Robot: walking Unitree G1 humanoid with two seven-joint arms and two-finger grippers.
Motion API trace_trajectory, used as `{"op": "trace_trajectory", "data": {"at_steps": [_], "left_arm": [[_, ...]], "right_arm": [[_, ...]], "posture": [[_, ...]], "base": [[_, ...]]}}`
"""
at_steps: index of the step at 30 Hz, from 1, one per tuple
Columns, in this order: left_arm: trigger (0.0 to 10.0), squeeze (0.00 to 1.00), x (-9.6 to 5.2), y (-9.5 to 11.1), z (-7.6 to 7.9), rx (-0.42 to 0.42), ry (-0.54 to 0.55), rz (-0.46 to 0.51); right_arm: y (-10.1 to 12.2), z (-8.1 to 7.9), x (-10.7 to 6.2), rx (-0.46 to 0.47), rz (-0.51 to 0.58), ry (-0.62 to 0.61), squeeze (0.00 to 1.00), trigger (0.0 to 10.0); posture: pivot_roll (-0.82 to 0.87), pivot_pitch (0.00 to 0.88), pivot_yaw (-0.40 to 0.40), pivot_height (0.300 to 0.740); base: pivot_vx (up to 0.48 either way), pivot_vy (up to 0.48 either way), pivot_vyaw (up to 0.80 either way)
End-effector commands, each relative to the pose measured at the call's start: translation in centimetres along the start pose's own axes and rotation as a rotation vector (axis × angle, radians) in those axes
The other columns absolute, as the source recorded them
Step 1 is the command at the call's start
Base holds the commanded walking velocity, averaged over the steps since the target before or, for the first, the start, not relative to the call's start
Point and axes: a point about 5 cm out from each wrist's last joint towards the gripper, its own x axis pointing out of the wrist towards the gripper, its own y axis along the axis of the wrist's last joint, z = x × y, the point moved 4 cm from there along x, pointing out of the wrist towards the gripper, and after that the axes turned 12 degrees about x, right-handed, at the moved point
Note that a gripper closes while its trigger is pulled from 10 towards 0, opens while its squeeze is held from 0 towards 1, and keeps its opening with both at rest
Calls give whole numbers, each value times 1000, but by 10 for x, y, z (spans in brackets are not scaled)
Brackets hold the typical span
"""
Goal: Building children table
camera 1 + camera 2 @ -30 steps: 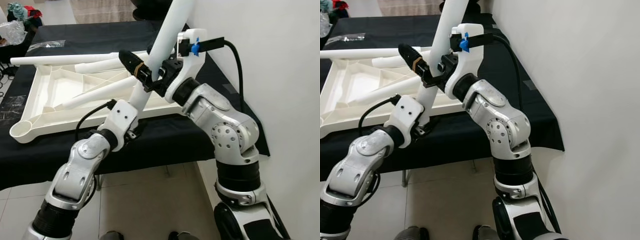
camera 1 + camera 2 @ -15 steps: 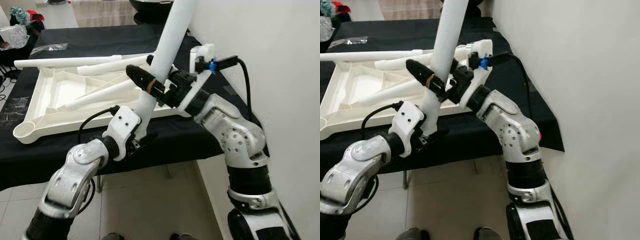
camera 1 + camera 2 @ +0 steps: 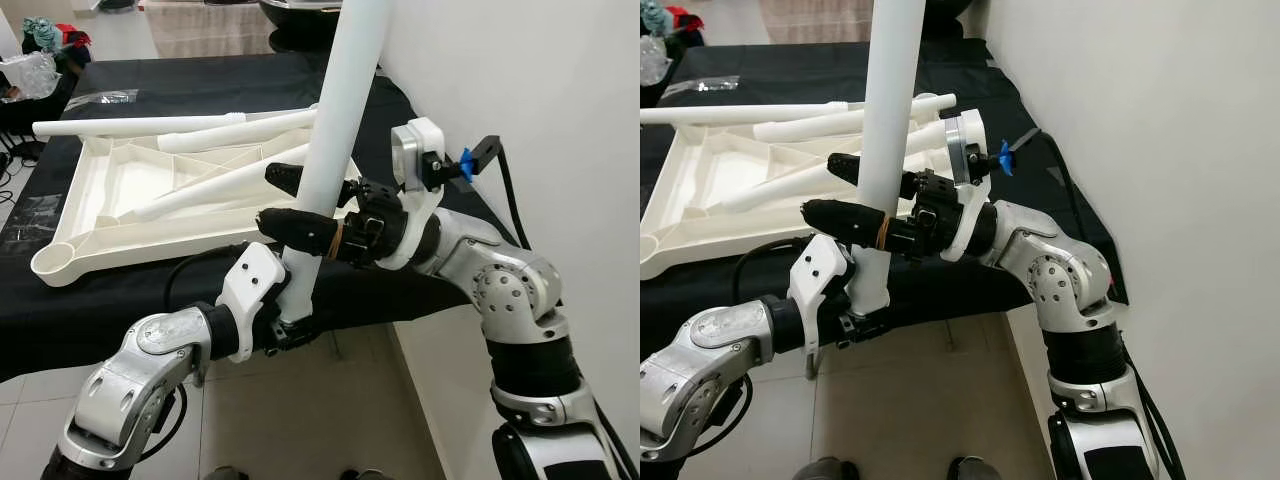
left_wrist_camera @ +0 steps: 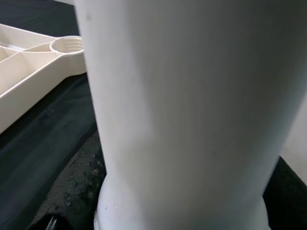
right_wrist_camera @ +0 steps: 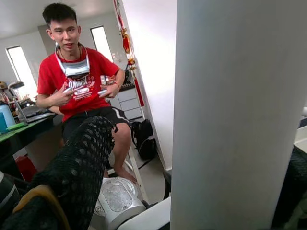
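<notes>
Both pincers, right pincer (image 3: pixel 290 200) above left pincer (image 3: pixel 285 325), grasp the upright table leg (image 3: pixel 335 130)

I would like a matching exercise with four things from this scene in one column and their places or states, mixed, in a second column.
Things:
1. long white plastic table leg
2. white ribbed plastic tabletop
3. left gripper
4. right gripper

Places or states:
A. lies upside down on the black cloth
B. holds the leg's lower end
C. stands nearly upright
D. jaws on either side of the leg's middle

Pairs: 1-C, 2-A, 3-B, 4-D
</notes>
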Motion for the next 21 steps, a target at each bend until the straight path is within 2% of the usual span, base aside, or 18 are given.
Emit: {"op": "trace_trajectory", "data": {"at_steps": [1,2,7,14,21], "left_arm": [[10000,0,-1,0,5,-41,-21,9],[10000,0,0,0,10,-81,-43,20],[10000,0,0,-1,23,-155,-93,31],[10000,0,-7,-8,38,-135,-172,-9],[10000,0,-13,-12,40,-123,-190,-38]], "right_arm": [[-9,-6,7,-4,-49,57,0,10000],[-12,-5,9,-10,-65,63,0,10000],[-17,-4,14,-9,-89,70,0,10000],[-18,1,17,7,-99,71,0,10000],[-22,6,15,40,-124,57,0,10000]], "posture": [[15,126,-27,740],[14,122,-28,740],[12,125,-28,740],[12,133,-26,740],[13,134,-27,740]], "base": [[0,0,0],[0,0,0],[0,0,0],[0,0,0],[0,0,0]]}}
